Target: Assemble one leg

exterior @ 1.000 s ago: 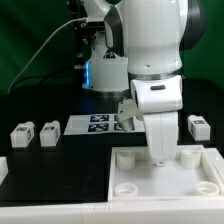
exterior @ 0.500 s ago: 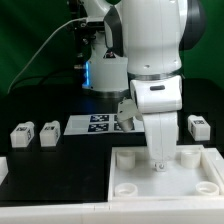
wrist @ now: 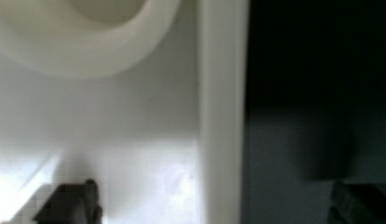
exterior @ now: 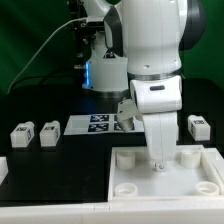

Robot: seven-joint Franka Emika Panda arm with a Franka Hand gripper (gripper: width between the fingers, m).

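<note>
Exterior view: bright, even light on the glossy white robot arm (exterior: 150, 40) and matte black tabletop (exterior: 40, 160), grainy and soft. Wrist view: badly out of focus. The large white plastic tray (wrist: 119, 130) washes out into bright glare, and the gripper (wrist: 211, 200) shows only dark smudged fingertips (wrist: 65, 202).

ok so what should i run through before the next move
1. Gripper open: ok, the fingers stand apart in the wrist view.
2. Leg in grasp: not ok, only the tray part's wall sits between the fingers.
3. Legs free to grab: ok, far-left leg, second leg and right-side leg lie apart on the table.
4. Tray part flat, sockets up: ok.
5. Fingertips clear of the tray part: cannot tell.
</note>
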